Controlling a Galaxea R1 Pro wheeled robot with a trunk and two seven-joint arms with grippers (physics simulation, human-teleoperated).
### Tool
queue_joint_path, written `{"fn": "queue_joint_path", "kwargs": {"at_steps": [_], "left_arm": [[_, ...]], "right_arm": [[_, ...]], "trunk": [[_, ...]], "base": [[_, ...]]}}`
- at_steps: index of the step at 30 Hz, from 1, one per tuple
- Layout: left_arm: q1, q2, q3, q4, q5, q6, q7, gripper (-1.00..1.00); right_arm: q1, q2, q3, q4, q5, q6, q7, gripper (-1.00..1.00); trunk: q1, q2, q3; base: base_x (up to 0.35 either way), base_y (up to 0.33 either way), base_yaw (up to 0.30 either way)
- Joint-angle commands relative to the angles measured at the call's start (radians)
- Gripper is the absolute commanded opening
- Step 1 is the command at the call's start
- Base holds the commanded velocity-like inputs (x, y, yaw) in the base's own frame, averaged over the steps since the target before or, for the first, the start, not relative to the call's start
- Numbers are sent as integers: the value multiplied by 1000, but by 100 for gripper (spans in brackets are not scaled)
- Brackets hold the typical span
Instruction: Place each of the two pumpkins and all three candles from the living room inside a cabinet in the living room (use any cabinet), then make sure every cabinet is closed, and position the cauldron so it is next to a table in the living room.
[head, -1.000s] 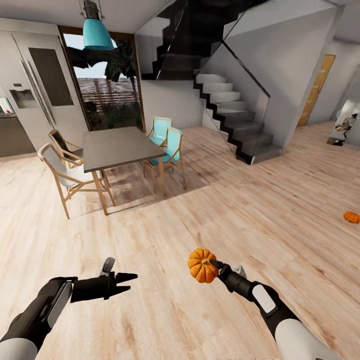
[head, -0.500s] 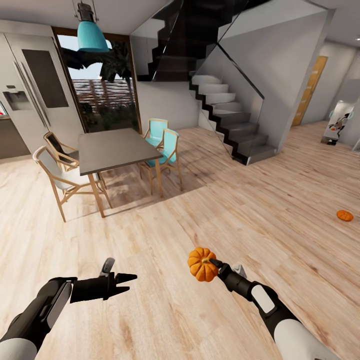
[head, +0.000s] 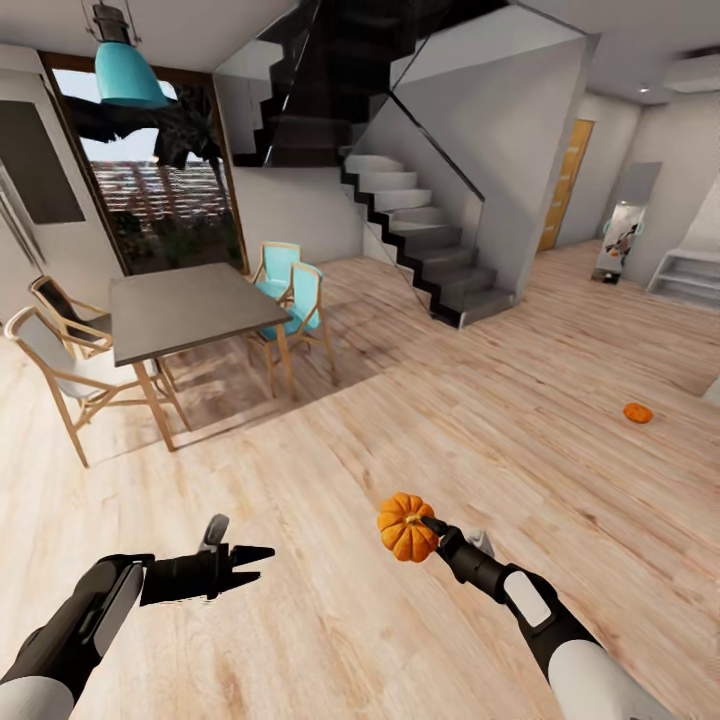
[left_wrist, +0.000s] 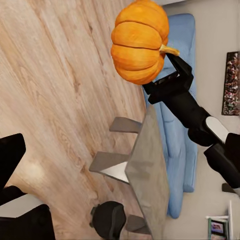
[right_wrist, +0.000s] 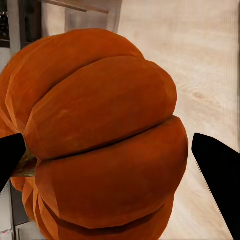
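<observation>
My right gripper (head: 430, 528) is shut on an orange ribbed pumpkin (head: 405, 527), pinching it at the stem side and holding it above the wooden floor. The pumpkin (right_wrist: 100, 135) sits between the two black fingertips (right_wrist: 217, 170) in the right wrist view, and from the left wrist the same pumpkin (left_wrist: 140, 40) hangs in the right gripper (left_wrist: 172, 75). A second pumpkin (head: 637, 412) lies on the floor far to the right. My left gripper (head: 250, 563) hovers open and empty over the floor. A round black shape (left_wrist: 110, 220), perhaps the cauldron, stands by a low table (left_wrist: 147, 170). The cabinet is out of view.
A grey dining table (head: 180, 305) with wooden and turquoise chairs (head: 295, 300) stands at the left. A staircase (head: 430, 250) rises at centre back. A blue sofa (left_wrist: 175, 125) lies beyond the low table. Open wooden floor (head: 480, 420) stretches toward the right.
The whole picture has slid left, so the camera has turned right. Both arms keep their places in the view, and the pumpkin stays in the right gripper.
</observation>
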Motion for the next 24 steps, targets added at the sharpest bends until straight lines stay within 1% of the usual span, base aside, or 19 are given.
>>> {"fn": "queue_joint_path", "kwargs": {"at_steps": [1, 6, 7, 8, 24], "left_arm": [[0, 0, 2, 0, -1, 5, 0, 100], [0, 0, 2, 1, -3, 6, 8, 100], [0, 0, 2, 1, -3, 5, 9, 100], [0, -1, 2, 1, -3, 5, 9, 100], [0, -1, 2, 1, -3, 4, 8, 100]], "right_arm": [[-1, 0, -5, 0, -11, 9, 2, -100], [-1, 0, -5, 0, -10, 9, 2, -100], [0, 0, -5, 0, -11, -17, 1, -100], [0, 0, -5, 0, -12, -21, 1, -100], [1, 2, -5, 0, -12, -23, 0, -100]], "trunk": [[0, -1, -1], [0, -1, 0], [0, -1, 0], [0, -1, 0], [0, -1, 7]], "base": [[235, 0, -112], [326, 0, -21], [347, 0, 0], [347, 0, -114], [347, 0, -283]]}}
